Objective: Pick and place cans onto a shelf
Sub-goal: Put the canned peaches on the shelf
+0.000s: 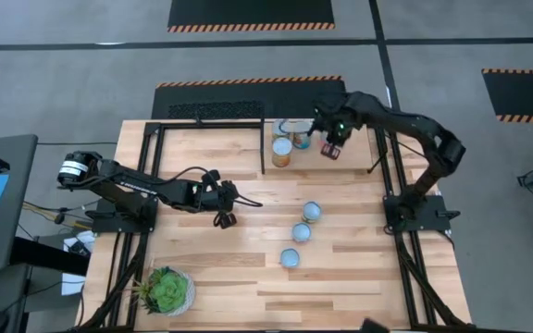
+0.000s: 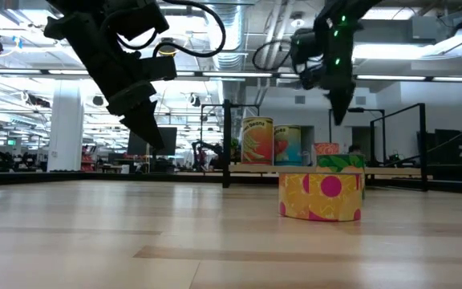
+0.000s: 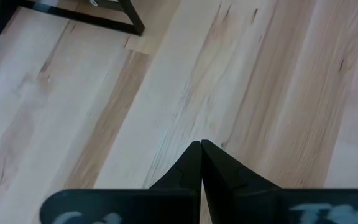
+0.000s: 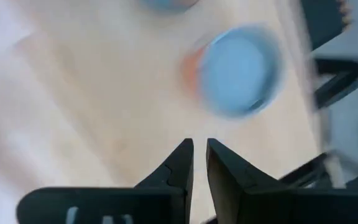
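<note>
High view: I count four cans (image 1: 289, 139) already on the shelf (image 1: 211, 139) at the table's (image 1: 359, 277) far edge, and three cans (image 1: 301, 232) left in a row mid-table. My right claw (image 1: 331, 148) hovers over the shelf, narrowly parted, holding nothing. My left claw (image 1: 225, 218) waits mid-table, closed and empty.

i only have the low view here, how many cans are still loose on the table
Observer: Three, in a diagonal line: one can, a second can, a third can.
Operator: where's the right end effector
Observer: The right end effector hangs over the shelf, beside the shelved cans, holding nothing.
Operator: and the left one
Observer: The left end effector is shut and empty over bare table.
</note>
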You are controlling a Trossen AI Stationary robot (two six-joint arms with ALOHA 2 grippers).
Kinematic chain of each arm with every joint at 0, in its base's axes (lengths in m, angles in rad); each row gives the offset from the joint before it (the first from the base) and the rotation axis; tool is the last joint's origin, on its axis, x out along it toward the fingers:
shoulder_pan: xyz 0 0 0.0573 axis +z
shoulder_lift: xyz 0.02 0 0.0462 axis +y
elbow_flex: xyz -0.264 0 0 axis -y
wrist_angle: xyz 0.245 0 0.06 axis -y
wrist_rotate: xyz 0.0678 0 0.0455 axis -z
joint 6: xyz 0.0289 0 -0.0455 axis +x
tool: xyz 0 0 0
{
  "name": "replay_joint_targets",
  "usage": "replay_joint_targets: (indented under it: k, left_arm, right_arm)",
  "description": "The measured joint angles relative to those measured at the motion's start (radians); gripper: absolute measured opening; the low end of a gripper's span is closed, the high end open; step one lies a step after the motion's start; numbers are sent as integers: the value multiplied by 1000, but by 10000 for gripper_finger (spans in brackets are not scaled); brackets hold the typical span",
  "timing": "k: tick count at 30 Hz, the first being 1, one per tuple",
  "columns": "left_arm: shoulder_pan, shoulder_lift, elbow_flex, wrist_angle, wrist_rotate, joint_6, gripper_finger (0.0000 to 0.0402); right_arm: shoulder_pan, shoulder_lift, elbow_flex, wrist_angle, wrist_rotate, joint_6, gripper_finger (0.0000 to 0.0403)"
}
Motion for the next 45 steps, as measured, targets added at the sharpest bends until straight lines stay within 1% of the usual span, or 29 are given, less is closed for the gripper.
replay_joint_targets:
  k: [5,9,11,13,16,18,21,27,31,34,36,40,45]
  left_arm:
    - [0,0,0,15,23,0,0]
    - [0,0,0,25,29,-4,0]
    - [0,0,0,77,28,10,0]
    - [-1,0,0,174,44,87,0]
    - [-6,0,0,308,122,225,0]
    - [-6,0,0,369,164,293,0]
    - [-6,0,0,431,168,345,0]
    - [-5,0,0,458,170,382,0]
    - [-5,0,0,458,170,406,0]
    - [-5,0,0,460,157,403,0]
    - [-4,0,0,458,154,404,0]
    - [-4,0,0,453,153,404,0]
    - [-3,0,0,453,153,404,0]
  right_arm:
    - [149,-72,0,-166,-118,130,69]
    - [308,-120,0,-177,-122,208,69]
    - [391,-139,0,-164,-120,238,69]
    - [473,-147,-1,-145,-111,242,69]
    - [582,-152,-2,-87,-86,237,69]
    - [644,-153,-16,-24,-55,202,69]
    - [714,-152,-80,83,-35,136,69]
    - [785,-152,-255,217,-32,86,69]
    - [789,-152,-366,315,-32,84,69]
    - [788,-152,-422,415,-32,80,69]
    - [790,-152,-444,457,-32,69,69]
    - [795,-152,-448,464,-37,52,69]
    - [794,-152,-448,470,-91,41,69]
